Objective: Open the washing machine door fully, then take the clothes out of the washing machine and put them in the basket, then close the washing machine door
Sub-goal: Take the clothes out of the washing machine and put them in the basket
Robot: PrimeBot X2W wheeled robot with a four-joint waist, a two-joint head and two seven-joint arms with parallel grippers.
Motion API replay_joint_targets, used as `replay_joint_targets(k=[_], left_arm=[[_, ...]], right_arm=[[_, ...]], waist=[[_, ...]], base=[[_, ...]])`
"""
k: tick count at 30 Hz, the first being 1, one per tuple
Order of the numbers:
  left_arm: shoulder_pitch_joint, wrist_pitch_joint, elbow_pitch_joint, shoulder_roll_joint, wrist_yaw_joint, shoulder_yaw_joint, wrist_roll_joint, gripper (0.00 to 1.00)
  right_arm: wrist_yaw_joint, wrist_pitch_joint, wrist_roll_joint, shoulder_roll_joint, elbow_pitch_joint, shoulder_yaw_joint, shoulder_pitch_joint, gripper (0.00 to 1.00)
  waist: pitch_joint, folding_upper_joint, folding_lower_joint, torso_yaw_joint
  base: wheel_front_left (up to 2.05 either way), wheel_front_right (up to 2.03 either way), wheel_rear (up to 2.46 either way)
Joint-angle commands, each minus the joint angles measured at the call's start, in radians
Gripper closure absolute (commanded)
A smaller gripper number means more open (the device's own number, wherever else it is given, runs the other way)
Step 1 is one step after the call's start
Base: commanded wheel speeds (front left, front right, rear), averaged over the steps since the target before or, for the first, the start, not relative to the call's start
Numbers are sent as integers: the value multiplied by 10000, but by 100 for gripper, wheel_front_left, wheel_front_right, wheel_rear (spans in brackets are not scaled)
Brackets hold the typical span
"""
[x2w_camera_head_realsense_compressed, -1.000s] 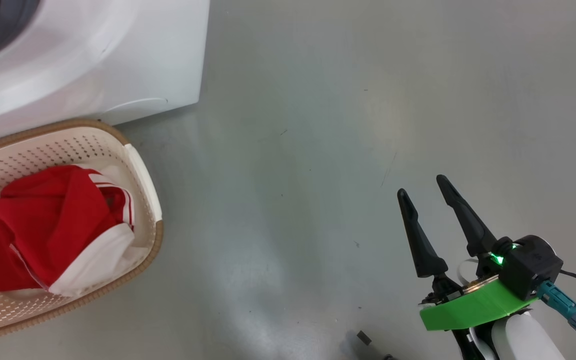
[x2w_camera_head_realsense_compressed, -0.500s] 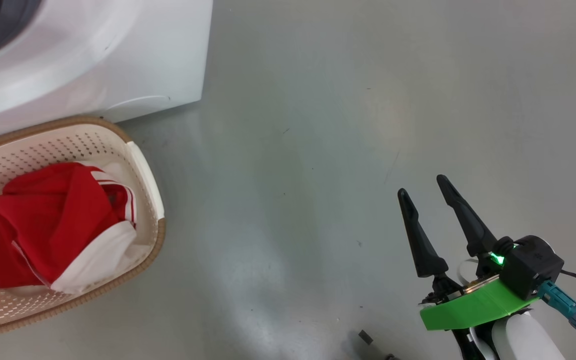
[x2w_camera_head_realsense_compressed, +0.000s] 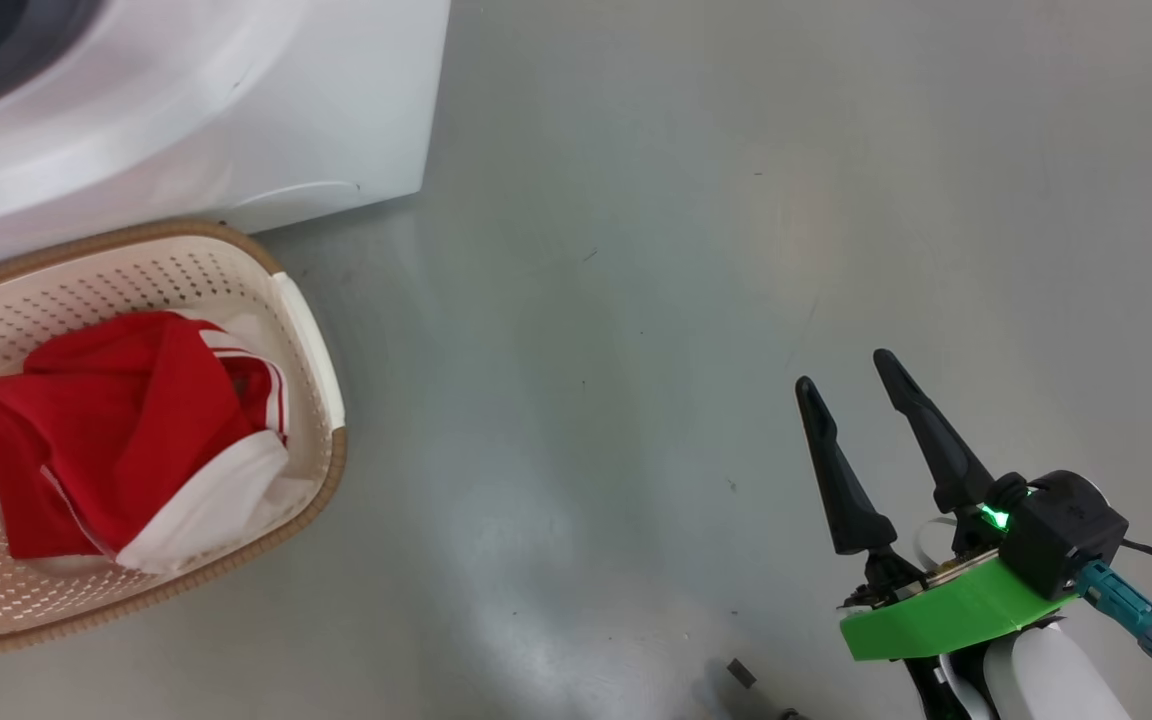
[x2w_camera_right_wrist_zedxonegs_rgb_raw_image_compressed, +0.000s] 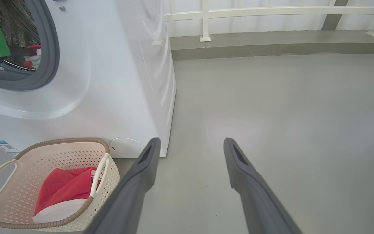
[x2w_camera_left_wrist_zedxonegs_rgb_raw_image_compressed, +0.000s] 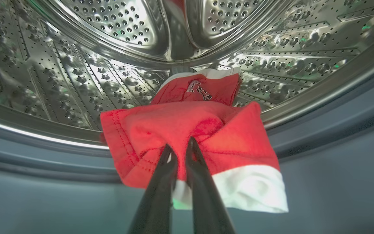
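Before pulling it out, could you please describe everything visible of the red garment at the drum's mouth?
The garment is soft red cloth with a stitched edge and white hem band, bunched across the drum lip and grey rubber ring. The left gripper is shut on a fold near its middle; another printed red piece lies behind.

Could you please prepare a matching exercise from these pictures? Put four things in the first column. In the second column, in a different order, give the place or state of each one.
Column one:
1. left end effector
2. right end effector
3. basket
4. drum

Column two:
A. on the floor beside the washing machine
B. perforated steel
C. open, holding nothing
D. shut on a red garment

Right pairs: 1-D, 2-C, 3-A, 4-B.
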Motion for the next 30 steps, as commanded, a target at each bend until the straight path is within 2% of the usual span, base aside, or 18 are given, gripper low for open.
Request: replay_joint_targets(k=[1, 10, 17, 23, 30], left_arm=[[-6, -362, -306, 468, -37, 9, 11, 100], [116, -1545, -635, 545, -244, -209, 125, 100], [574, -1916, -1356, 654, -292, -306, 212, 100], [1381, -1964, -2523, 712, -326, -223, 195, 100], [2809, -1968, -4464, 748, -92, 54, 190, 100]], right_arm=[[62, -63, 138, -133, -195, 228, -112, 0], [62, -63, 179, -133, -221, 172, -171, 0], [62, -63, 280, -133, -244, 169, -202, 0], [62, -63, 326, -133, -263, 157, -244, 0], [62, -63, 304, -133, -265, 72, -244, 0]], waist=[[-7, 0, 0, 44], [-33, 0, 0, 213], [-35, 0, 0, 385], [-111, 0, 0, 496], [-301, 0, 0, 650]], base=[[0, 0, 0], [0, 0, 0], [0, 0, 0], [0, 0, 0], [0, 0, 0]])
